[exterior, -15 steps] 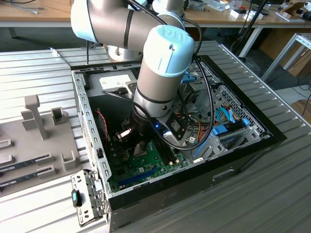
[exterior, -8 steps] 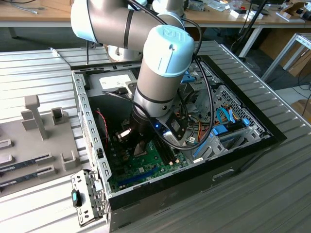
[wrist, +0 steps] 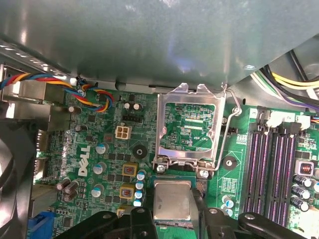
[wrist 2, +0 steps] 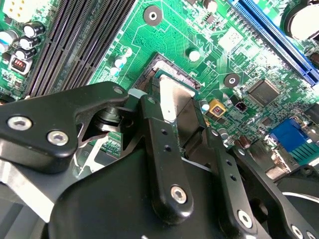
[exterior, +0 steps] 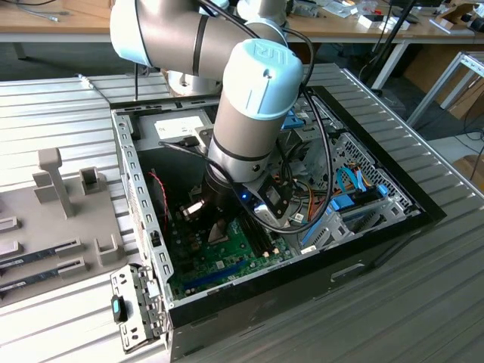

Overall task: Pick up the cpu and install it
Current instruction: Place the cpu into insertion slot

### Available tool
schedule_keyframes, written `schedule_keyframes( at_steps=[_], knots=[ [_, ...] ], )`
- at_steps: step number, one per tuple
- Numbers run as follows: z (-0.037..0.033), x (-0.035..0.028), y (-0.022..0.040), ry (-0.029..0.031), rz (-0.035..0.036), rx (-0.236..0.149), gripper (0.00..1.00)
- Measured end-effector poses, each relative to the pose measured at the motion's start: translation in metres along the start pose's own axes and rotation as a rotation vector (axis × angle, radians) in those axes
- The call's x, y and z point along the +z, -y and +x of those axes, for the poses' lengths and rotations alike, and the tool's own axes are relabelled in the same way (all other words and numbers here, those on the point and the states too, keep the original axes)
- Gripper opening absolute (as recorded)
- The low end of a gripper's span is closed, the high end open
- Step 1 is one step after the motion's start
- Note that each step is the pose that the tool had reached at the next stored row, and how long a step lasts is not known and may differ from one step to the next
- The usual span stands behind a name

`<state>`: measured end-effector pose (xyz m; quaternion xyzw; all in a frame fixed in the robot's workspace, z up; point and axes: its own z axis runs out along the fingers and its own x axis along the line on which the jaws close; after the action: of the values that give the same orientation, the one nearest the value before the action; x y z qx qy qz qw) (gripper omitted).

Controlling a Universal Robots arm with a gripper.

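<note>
You have even room light across the ribbed desk [exterior: 45,98], but the open computer case [exterior: 132,174] lies shadowed under the arm [exterior: 249,91]. In both wrist views the green board [wrist 2: 174,35] [wrist: 99,124] is brightly lit; the cpu [wrist 2: 174,97] glares white, half shadowed by the dark pincer [wrist 2: 182,117]

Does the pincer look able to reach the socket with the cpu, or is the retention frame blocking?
Probably yes. The retention frame is flipped back off the socket, its lever swung aside, and the pincer holds the cpu right at the uncovered socket, nothing visible between.
</note>
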<state>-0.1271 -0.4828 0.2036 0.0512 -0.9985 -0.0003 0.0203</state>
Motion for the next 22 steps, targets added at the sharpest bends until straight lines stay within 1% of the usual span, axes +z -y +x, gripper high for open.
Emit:
schedule_keyframes(
  at_steps=[5, 14, 17, 19, 22],
  knots=[
    [0.0001, -0.0025, 0.0007, -0.0004, 0.0004, 0.002, 0.38],
    [0.0001, -0.0025, 0.0066, -0.0008, -0.0012, 0.04, 0.38],
    [-0.0021, -0.0026, 0.007, -0.0007, -0.0034, 0.043, 0.38],
    [-0.0023, -0.0032, 0.0068, -0.0007, -0.0035, 0.045, 0.38],
    [-0.0028, -0.0032, 0.0045, -0.0007, -0.0037, 0.048, 0.38]
  ],
)
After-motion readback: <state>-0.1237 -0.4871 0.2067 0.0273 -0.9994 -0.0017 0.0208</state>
